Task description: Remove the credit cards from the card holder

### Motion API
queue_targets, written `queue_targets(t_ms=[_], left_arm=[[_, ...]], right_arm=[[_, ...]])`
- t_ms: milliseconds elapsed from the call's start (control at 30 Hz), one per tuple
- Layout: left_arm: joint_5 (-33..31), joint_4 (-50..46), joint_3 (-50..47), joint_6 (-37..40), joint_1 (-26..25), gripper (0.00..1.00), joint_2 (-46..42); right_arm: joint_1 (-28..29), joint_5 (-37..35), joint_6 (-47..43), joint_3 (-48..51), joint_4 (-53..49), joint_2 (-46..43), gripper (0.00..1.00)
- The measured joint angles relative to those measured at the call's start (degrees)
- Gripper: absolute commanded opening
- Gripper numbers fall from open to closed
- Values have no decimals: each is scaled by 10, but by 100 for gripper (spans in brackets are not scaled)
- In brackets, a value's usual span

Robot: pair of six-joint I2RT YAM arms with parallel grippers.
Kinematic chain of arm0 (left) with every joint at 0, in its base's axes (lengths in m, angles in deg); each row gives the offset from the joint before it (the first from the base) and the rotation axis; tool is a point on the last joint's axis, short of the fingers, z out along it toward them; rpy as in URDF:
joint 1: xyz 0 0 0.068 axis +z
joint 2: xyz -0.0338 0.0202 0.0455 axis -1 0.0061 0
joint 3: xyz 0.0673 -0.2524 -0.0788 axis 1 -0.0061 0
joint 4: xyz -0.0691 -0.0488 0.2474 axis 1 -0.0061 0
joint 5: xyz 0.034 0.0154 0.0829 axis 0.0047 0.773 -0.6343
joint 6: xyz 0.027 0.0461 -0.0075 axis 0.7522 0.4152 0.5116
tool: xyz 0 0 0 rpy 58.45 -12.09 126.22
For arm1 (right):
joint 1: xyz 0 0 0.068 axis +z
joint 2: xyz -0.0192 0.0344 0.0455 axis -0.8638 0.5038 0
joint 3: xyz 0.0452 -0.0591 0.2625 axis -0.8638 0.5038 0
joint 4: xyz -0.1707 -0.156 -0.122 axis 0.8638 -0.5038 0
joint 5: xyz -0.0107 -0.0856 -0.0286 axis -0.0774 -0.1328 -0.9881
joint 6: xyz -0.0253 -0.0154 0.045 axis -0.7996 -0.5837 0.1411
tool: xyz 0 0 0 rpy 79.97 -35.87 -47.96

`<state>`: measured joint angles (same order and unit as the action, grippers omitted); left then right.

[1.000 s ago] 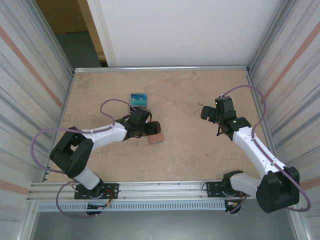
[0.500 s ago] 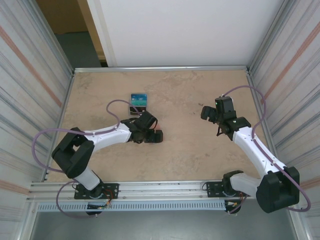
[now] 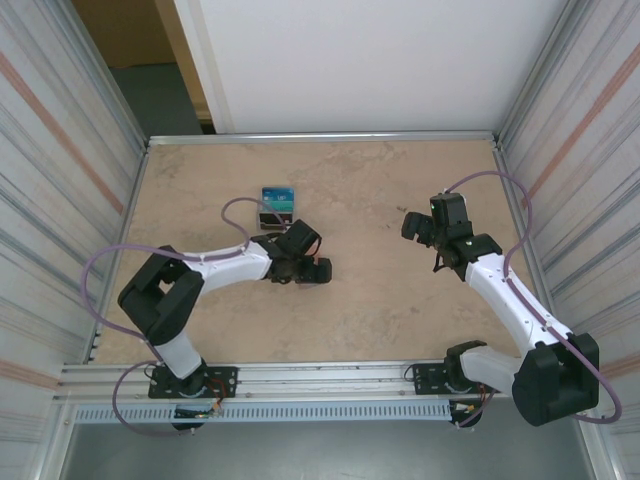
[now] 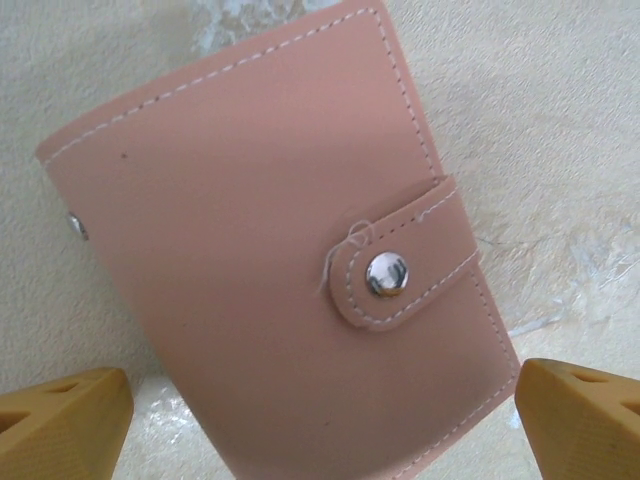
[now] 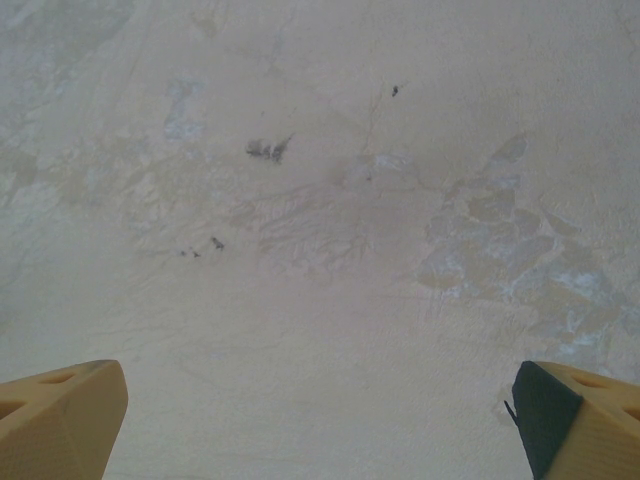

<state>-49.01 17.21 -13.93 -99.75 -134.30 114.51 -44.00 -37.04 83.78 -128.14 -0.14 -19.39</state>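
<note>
The salmon-pink stitched bifold card holder [image 4: 250, 250] lies snapped shut left of the beige marbled worktop's [image 3: 380, 310] middle, ungrasped between the left gripper's [image 3: 310, 270] spread fingers. The right gripper [image 5: 320, 425] hangs released over bare worktop. Farther back stands a small dark box [image 3: 277, 206], seemingly holding blue-teal cards.

The card holder [image 4: 250, 250] is salmon pink (white stitching, silver snap [image 4: 387, 273])

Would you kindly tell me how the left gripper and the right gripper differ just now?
The left gripper hangs over the closed pink card holder, which lies between its fingers; the right gripper hangs over bare table. One right fingertip shows a black face; both left fingertips look plain yellow. Shared: both stand open, holding nothing.
</note>
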Motion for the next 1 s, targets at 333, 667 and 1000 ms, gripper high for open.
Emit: queue_targets(t_ms=[333,667,1000], left_arm=[[-22,-49,75,25,-5,99,59],[-78,-130,152,67,-24,99,116],[-84,-141,143,75,-31,84,118]], right_arm=[[0,4,0,0,1,11,99],[0,5,0,0,1,11,99],[0,20,0,0,3,13,99]])
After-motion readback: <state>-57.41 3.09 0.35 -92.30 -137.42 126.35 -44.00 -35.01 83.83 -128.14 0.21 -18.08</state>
